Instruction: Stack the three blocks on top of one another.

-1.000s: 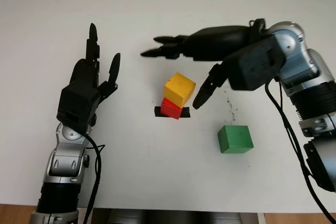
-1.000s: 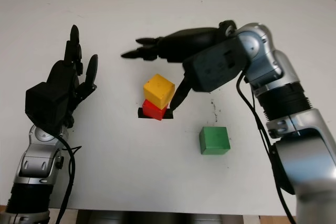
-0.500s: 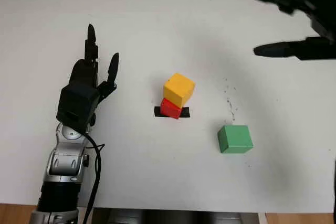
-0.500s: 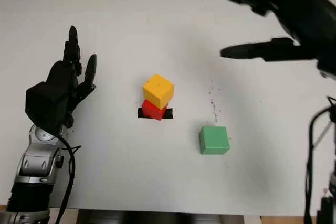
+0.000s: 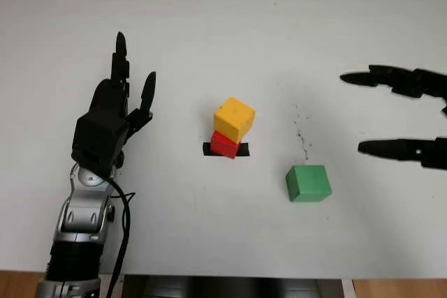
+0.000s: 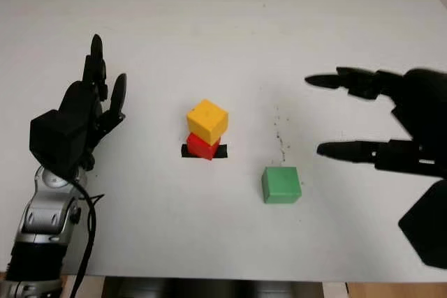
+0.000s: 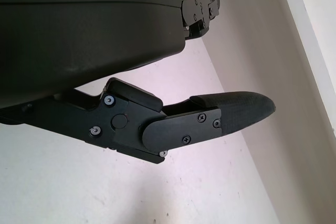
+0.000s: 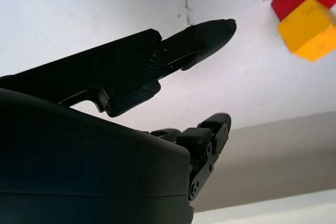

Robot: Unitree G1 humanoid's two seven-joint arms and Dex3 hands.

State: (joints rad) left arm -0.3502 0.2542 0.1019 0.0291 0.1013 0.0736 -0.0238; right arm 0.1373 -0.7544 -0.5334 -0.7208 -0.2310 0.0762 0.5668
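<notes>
Right hand (image 6: 391,127): withdrawn from yellow cube-shaped block (image 5: 234,118) stacked on red cube-shaped block (image 5: 223,144); open, empty. Green cube-shaped block (image 5: 308,183): 1 remaining, unstacked. Left hand (image 5: 112,120): open, idle.

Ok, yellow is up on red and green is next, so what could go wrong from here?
1. The yellow block sits twisted and offset on the red block, so setting the green block on top could tip the stack.
2. The open right hand hangs right of the green block; a sideways approach might shove it instead of grasping it.
3. The open left hand stands left of the stack, giving no support.

Open robot hand (image 7: 157,103) above white table (image 7: 63,182)
</notes>
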